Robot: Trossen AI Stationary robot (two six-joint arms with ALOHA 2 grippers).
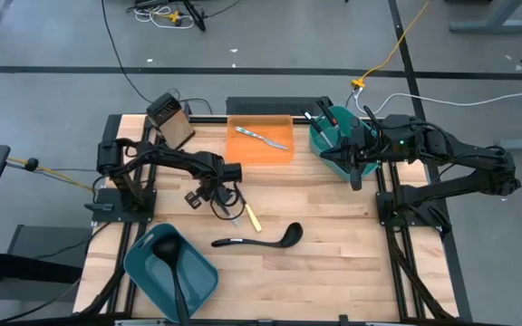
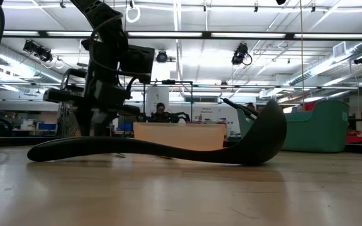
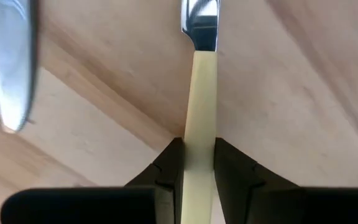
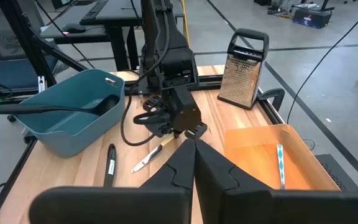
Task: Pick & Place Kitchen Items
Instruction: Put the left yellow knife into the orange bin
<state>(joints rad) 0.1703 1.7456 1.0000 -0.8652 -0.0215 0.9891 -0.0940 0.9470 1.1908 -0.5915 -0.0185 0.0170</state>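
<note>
My left gripper (image 1: 232,203) points down over the table's middle left, shut on a pale yellow-handled knife (image 1: 253,217). The knife's silver blade (image 3: 200,23) runs out ahead of the fingers. A black ladle (image 1: 257,240) lies on the wood just nearer, resting on its bowl and its handle end (image 2: 43,152). A second black ladle (image 1: 172,263) lies in the teal bin (image 1: 143,272) at the near left. My right gripper (image 4: 194,149) hangs shut and empty, raised above the far right teal bin (image 1: 332,138), which holds more utensils. My left gripper pinches the knife's yellow handle (image 3: 199,149) between its two fingers (image 3: 166,165), well back from the blade. The fingers come from above, pointing down, and lie across the handle. The knife lies about level, close over the wood; I cannot tell whether it touches the table.
The orange tray (image 1: 243,149) at the far middle holds a silver piece of cutlery (image 1: 263,138). A metal grater (image 1: 171,122) stands at the far left. Another silver blade (image 3: 11,62) shows beside the held knife in the left wrist view. Bare wood lies right of the ladle.
</note>
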